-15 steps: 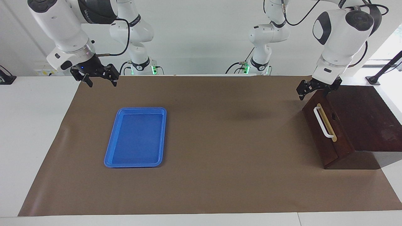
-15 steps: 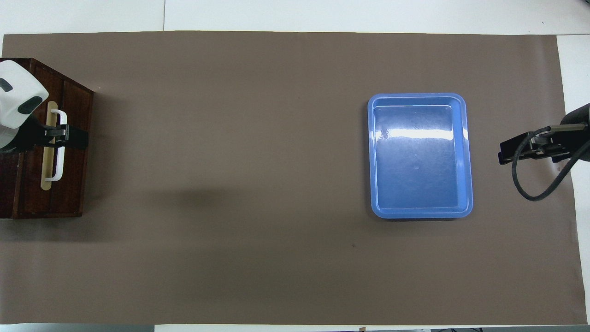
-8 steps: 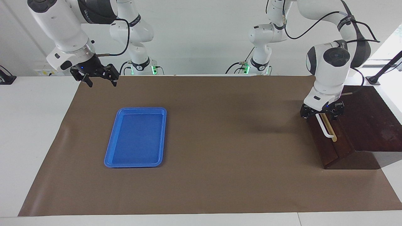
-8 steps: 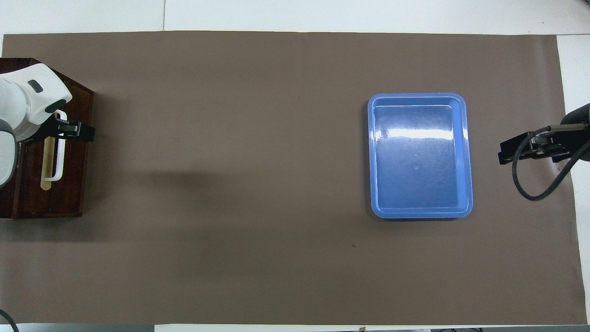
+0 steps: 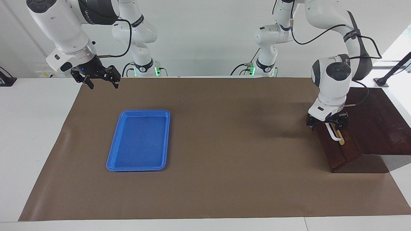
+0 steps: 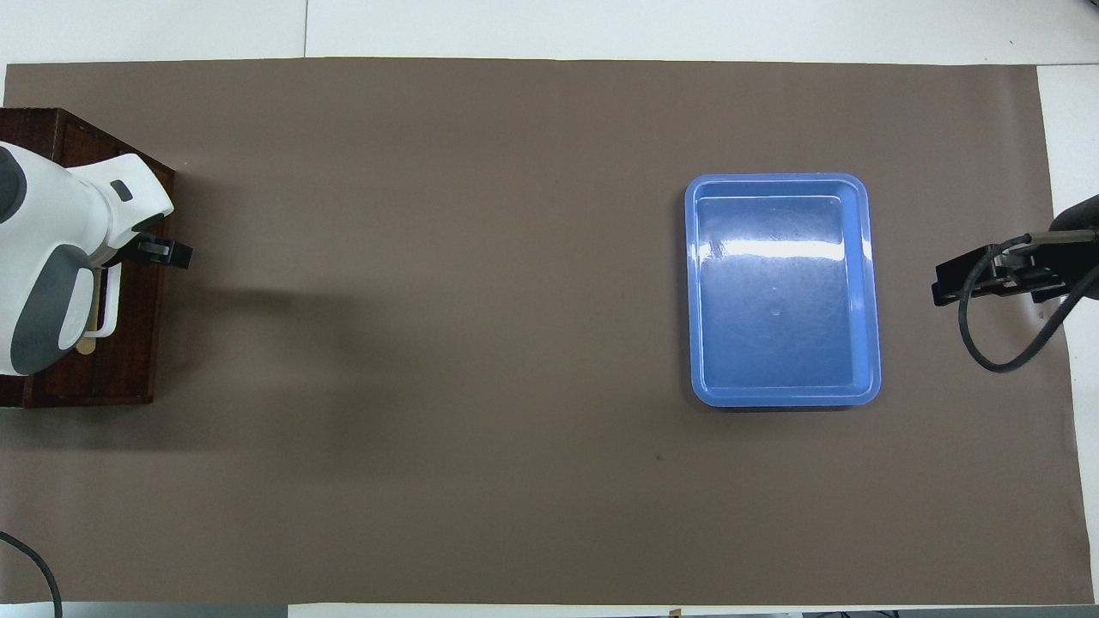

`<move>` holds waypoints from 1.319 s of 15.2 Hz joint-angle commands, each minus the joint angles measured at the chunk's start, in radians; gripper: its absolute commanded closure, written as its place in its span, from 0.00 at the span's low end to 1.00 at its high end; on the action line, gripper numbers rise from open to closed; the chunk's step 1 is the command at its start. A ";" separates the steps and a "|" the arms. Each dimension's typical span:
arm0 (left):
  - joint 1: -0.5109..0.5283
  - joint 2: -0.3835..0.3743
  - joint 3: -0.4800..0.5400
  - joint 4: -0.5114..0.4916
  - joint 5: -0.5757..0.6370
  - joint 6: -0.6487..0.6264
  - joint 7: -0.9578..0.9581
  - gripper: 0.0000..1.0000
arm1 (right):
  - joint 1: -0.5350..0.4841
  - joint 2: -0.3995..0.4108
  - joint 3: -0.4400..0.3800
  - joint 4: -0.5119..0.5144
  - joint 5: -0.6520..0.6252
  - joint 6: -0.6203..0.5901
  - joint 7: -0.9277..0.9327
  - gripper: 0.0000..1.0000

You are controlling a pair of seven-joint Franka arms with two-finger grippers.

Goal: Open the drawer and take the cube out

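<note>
Left pincer [image 5: 327, 123] low at the drawer [image 5: 335, 150], right edge of the facing frame, spread astride the upper end of the white handle [image 5: 333, 134]; contact looks likely but can't be confirmed. Drawer front flush with the dark wooden box [image 5: 372, 122], shut. Cube not seen. Right pincer [image 5: 101, 81] hangs spread at upper left, over the brown mat's [image 5: 224, 144] side edge on the surface, waiting. Blue tray [image 5: 110, 162] left of centre.
</note>
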 commanded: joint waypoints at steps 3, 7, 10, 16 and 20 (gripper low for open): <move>-0.090 -0.023 -0.002 -0.047 0.017 0.021 -0.024 0.00 | -0.020 -0.012 0.012 -0.009 -0.023 0.012 -0.028 0.00; -0.153 -0.024 -0.001 -0.045 0.015 0.009 -0.067 0.00 | -0.027 -0.012 0.012 -0.010 -0.022 0.014 -0.026 0.00; -0.132 -0.018 0.006 -0.027 0.020 0.007 -0.056 0.00 | -0.032 -0.012 0.012 -0.009 -0.020 0.009 -0.029 0.00; -0.033 -0.013 0.007 -0.028 0.038 0.041 -0.055 0.00 | -0.041 -0.012 0.012 -0.009 -0.014 0.020 -0.028 0.00; -0.024 -0.013 0.007 -0.031 0.038 0.056 -0.053 0.00 | -0.044 -0.012 0.012 -0.010 -0.016 0.017 -0.031 0.00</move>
